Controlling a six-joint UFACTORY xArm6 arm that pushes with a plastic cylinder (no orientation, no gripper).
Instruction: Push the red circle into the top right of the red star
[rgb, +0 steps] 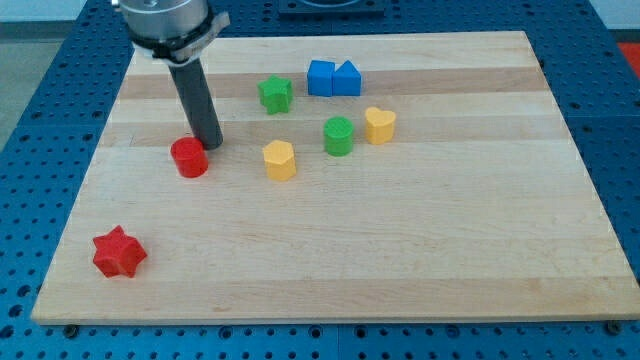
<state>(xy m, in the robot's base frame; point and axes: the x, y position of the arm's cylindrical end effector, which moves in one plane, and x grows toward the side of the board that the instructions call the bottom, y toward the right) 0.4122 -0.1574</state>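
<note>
Red circle (188, 157) sits up and right of the red star (119, 252), well apart | my tip (212, 146) touches its upper right side, so a push sends it down-left toward the star | no jaws, just a rod

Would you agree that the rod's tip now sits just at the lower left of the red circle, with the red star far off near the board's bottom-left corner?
Not quite: the camera view shows my tip just at the upper right of the red circle, not the lower left. The red star is indeed near the board's bottom-left corner.
</note>
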